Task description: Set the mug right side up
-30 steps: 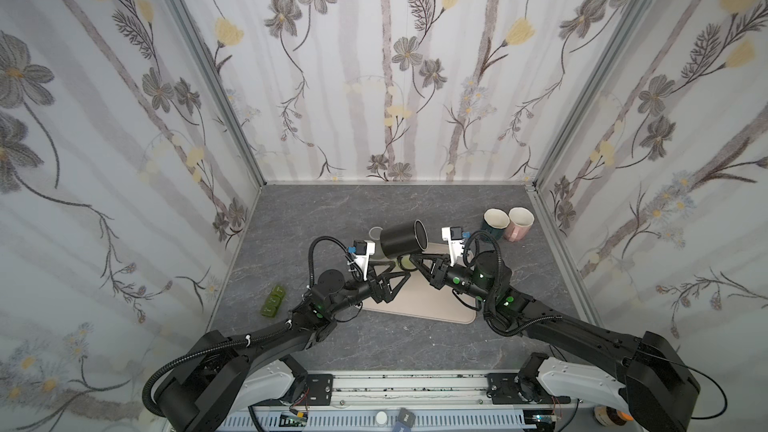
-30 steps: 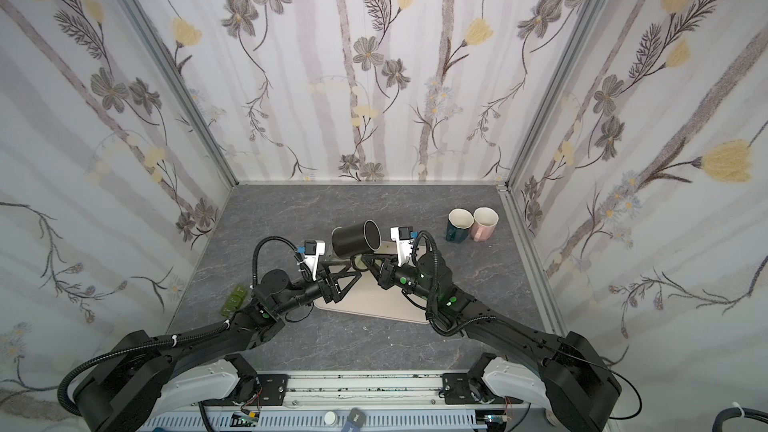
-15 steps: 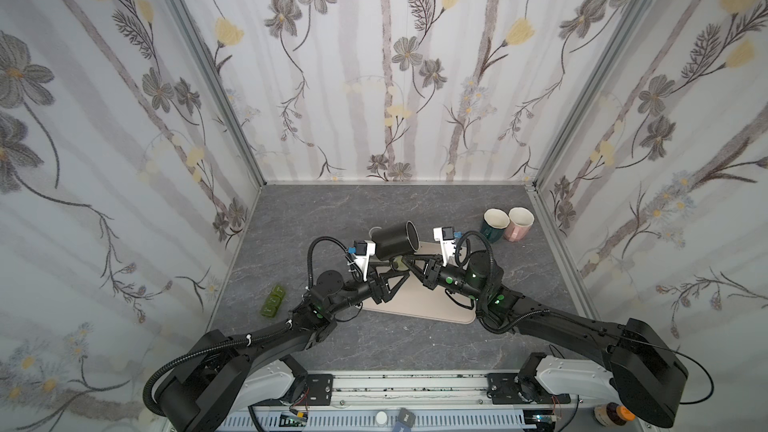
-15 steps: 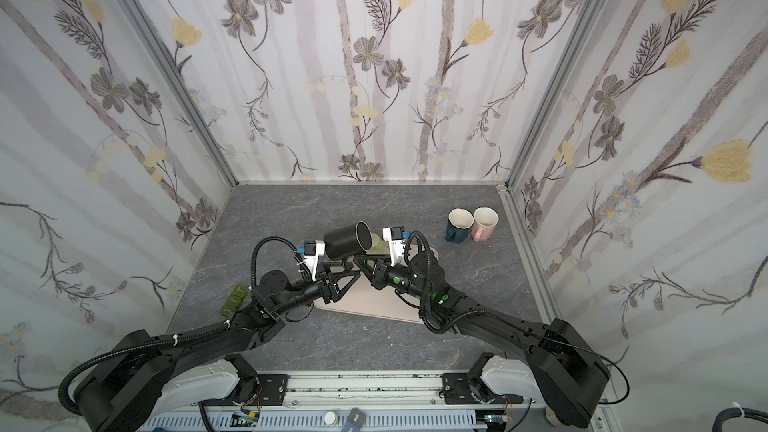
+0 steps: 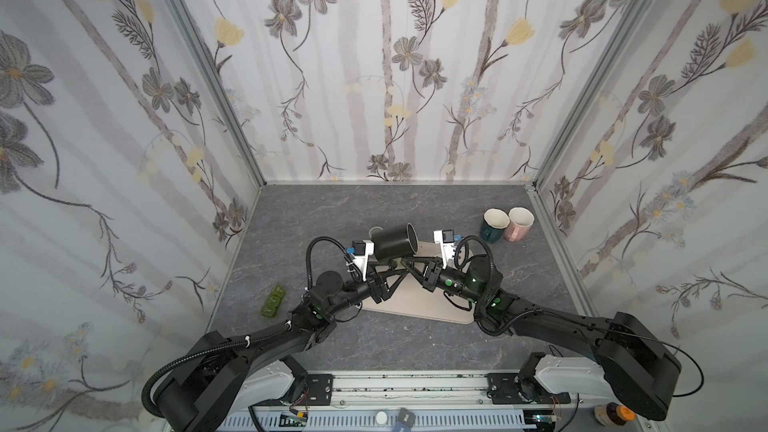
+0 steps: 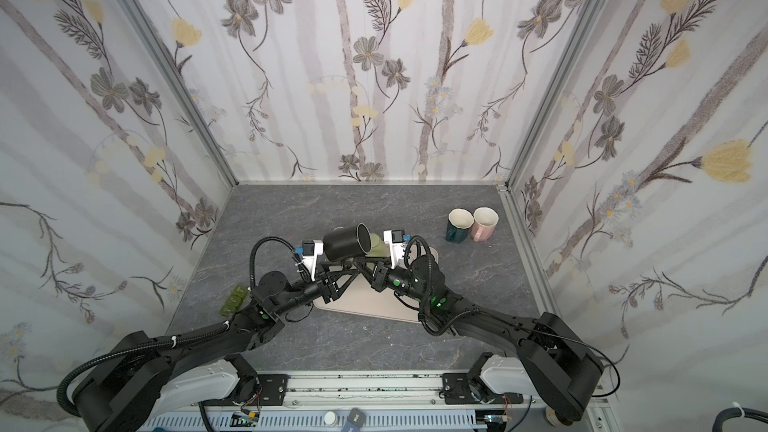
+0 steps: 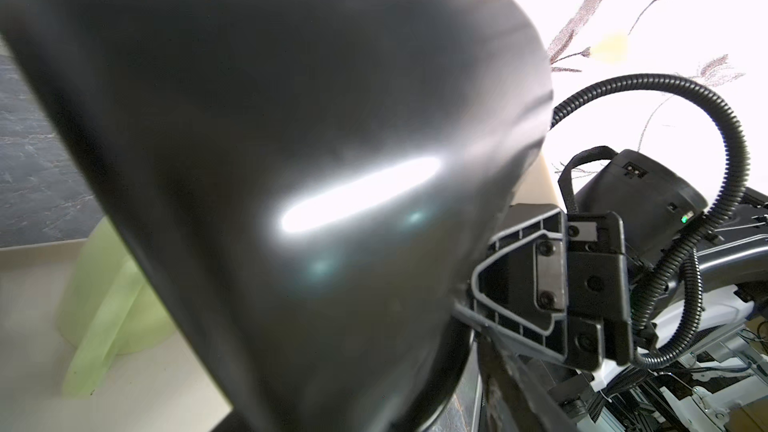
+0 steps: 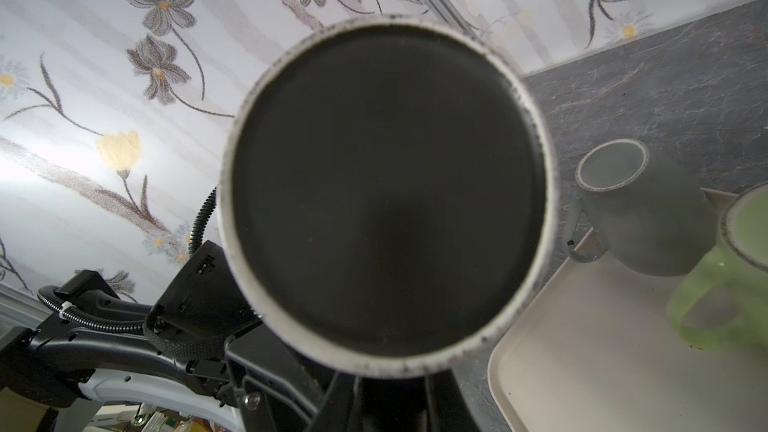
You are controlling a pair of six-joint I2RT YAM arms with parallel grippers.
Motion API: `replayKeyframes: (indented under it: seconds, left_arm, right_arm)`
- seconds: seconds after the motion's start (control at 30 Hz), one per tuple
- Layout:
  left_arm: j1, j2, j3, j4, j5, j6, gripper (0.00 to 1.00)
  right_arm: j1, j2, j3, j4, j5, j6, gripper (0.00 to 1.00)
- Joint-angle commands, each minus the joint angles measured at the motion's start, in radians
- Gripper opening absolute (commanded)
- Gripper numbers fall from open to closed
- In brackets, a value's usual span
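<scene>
Glossy black cylindrical mug [image 5: 392,240] hung sideways, my right gripper [image 5: 406,261] pinched on it; my left gripper [image 5: 390,268] sat close by, couldn't tell how spread.

Staged robot test cell in a lab, floral-printed panel walls [image 5: 374,76] framed by aluminium corner posts [image 5: 210,76], grey marbled tabletop [image 5: 332,209], two black robot arms [image 5: 266,338] mounted on a slotted metal rail [image 5: 407,386]
</scene>
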Motion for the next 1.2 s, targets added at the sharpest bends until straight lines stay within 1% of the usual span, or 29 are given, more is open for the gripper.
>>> replayKeyframes:
  seconds: [0.0, 0.2, 0.4, 0.57, 0.67, 0.77, 0.87, 1.17]
  left_arm:
    - [0.0, 0.027, 0.02, 0.083, -0.044, -0.007, 0.61]
    - [0.002, 0.048, 0.047, 0.097, -0.084, -0.008, 0.57]
    - [0.002, 0.053, 0.078, 0.071, -0.102, 0.012, 0.53]
    - [0.003, 0.07, 0.083, 0.073, -0.11, 0.013, 0.53]
    - [0.003, 0.081, 0.091, 0.066, -0.116, 0.01, 0.57]
    - [0.003, 0.095, 0.094, 0.09, -0.108, -0.004, 0.59]
    - [0.003, 0.125, 0.098, 0.126, -0.09, -0.021, 0.59]
    - [0.003, 0.132, 0.129, 0.171, -0.033, -0.045, 0.52]
  right_arm:
    - [0.003, 0.004, -0.002, 0.151, -0.038, 0.008, 0.0]
    - [0.003, -0.014, -0.024, 0.154, -0.03, 0.003, 0.0]
    - [0.003, -0.039, -0.043, 0.15, -0.023, -0.003, 0.0]
    - [0.003, -0.047, -0.056, 0.157, -0.03, 0.003, 0.0]
    - [0.003, -0.045, -0.063, 0.173, -0.033, 0.01, 0.0]
    - [0.003, -0.034, -0.066, 0.196, -0.033, 0.019, 0.0]
    - [0.003, -0.014, -0.065, 0.22, -0.04, 0.029, 0.0]
    - [0.003, 0.021, -0.062, 0.246, -0.038, 0.037, 0.0]
